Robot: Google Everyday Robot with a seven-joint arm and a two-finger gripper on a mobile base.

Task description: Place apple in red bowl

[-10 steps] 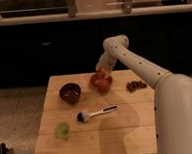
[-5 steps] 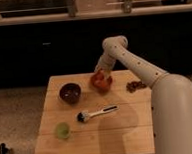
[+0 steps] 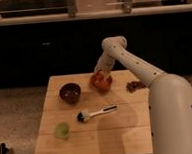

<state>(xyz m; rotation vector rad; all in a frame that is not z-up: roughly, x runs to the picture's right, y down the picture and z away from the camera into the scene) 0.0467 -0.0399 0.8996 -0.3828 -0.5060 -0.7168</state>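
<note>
The pincer (image 3: 102,75) sits low over the red bowl (image 3: 102,82), at or just inside its rim; it is opening, but whether it is still holding anything I cannot tell. The apple cannot be made out apart from the bowl's own colour, so it may be in the bowl or in the pincer. My judgement is that the task is at its last step: the reach to the bowl is done, release is under way, and withdrawal seems left. Left of the red bowl on the wooden table (image 3: 119,135) stands a dark bowl (image 3: 69,92). Nearer the front lie a brush (image 3: 96,113) and a green object (image 3: 62,130). A brown heap (image 3: 136,85) lies right of the red bowl. Behind the table is dark cabinetry under a pale counter edge.
</note>
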